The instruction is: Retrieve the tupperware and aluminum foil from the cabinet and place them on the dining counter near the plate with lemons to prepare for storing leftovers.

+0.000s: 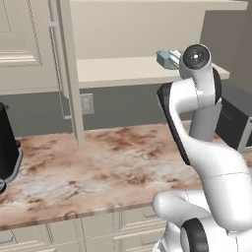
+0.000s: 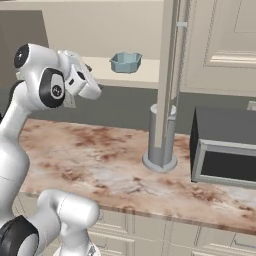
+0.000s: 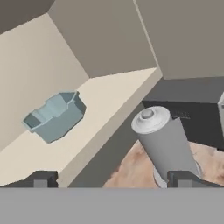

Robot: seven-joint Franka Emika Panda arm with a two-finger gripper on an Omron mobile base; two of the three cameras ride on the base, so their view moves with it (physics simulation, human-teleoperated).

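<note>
The cabinet's door stands open, edge-on to both base views. On its cream shelf sits the pale blue-grey tupperware, partly behind my arm in the left base view. My gripper is open, its two tips wide apart with nothing between them. It hovers in front of the shelf edge, short of the tupperware, which lies up and to the left in the hand view. The aluminum foil, dining counter, plate and lemons are out of view.
A marbled worktop with cream drawers runs below the cabinet. On it stand a grey cylinder, a dark box-shaped appliance and a black appliance at the far left.
</note>
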